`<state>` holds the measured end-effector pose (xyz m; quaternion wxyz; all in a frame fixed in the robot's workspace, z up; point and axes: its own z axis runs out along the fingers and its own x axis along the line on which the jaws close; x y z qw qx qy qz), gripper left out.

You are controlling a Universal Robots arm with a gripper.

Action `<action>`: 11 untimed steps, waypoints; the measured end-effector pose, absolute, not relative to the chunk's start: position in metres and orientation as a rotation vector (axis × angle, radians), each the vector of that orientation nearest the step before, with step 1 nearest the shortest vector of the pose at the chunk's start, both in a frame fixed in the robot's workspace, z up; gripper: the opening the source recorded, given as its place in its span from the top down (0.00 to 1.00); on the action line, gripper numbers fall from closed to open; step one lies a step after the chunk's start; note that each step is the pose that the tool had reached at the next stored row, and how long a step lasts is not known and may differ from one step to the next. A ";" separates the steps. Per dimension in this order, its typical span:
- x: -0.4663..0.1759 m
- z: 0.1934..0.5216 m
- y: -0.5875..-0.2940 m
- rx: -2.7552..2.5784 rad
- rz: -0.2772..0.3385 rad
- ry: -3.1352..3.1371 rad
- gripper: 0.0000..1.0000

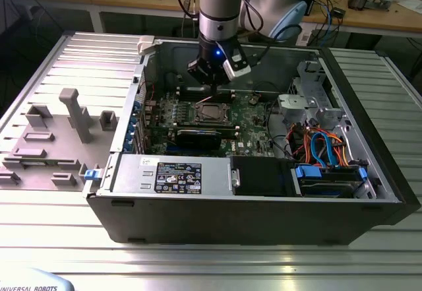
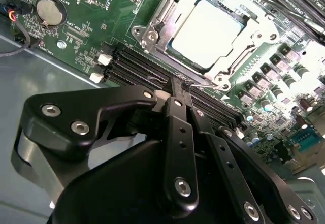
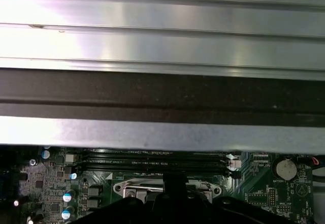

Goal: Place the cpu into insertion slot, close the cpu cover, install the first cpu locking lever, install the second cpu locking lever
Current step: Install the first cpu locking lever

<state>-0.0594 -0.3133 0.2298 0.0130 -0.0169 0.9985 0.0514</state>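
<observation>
- cpu (image 2: 205, 31) seated in insertion slot (image 2: 152, 33); cpu cover (image 2: 238, 64) down over it.
- gripper (image 2: 184, 89) fingers together, tips at thin lever wire (image 2: 200, 85) by socket's near edge.
- Levers: judged not yet latched.

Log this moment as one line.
cpu: in slot | cover: down over it | claw: shut, tips at a lever wire by the socket edge

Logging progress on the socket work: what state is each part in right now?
cpu: seated in the socket.
cpu cover: closed down, framing the chip.
insertion slot: occupied.
gripper: shut, fingertips at a thin wire lever beside the socket's edge.
computer case: side open.
</observation>
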 end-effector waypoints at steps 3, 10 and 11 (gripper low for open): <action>-0.056 0.227 -0.313 -0.052 0.160 3.113 0.89; -0.052 0.223 -0.313 -0.053 0.160 3.114 0.89; -0.051 0.223 -0.313 -0.052 0.160 3.113 0.89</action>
